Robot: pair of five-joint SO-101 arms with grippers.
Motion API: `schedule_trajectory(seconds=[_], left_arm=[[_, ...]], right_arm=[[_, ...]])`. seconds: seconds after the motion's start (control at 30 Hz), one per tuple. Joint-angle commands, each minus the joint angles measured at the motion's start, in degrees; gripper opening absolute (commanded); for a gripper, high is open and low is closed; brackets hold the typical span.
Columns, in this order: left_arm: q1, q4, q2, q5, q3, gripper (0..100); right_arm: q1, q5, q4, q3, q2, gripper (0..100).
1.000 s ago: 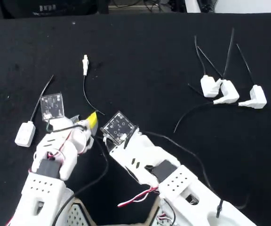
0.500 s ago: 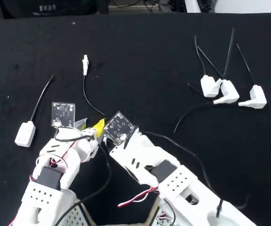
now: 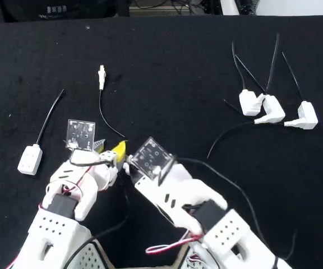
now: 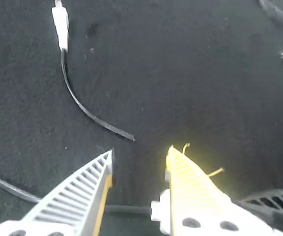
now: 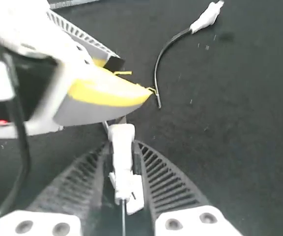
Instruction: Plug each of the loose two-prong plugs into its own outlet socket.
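From above, the white left gripper (image 3: 115,150) and the right gripper (image 3: 128,163) nearly touch at the front of the black table (image 3: 178,67). In the left wrist view, its jaws stand apart, with a slim white plug on black cord (image 4: 59,19) well ahead. In the right wrist view, the right gripper is clamped on a white two-prong plug (image 5: 122,162), just beside the left gripper's yellow finger (image 5: 102,93).

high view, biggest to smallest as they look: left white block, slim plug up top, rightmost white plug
1. left white block and rightmost white plug, about alike
2. slim plug, clearly smallest
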Motion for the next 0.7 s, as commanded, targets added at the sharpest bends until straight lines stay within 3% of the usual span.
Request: schedule_trajectory(seconds=[0.0, 0.47, 0.57, 0.67], left_arm=[[0.6, -0.4, 2.3, -0.6, -1.4, 18], [0.0, -0.8, 2.1, -0.2, -1.5, 18], [-4.4, -0.8, 2.1, -0.2, -1.7, 18], [-13.7, -0.8, 2.1, 1.9, -4.2, 18]], right_arm=[[-0.5, 0.1, 0.4, 1.0, -8.3, 1.1], [-0.3, 2.1, 3.4, -0.4, -2.8, 1.1], [-0.2, 2.8, 7.9, -2.9, 1.2, 1.5], [-0.7, 2.4, 14.9, -7.3, 5.9, 10.1]])
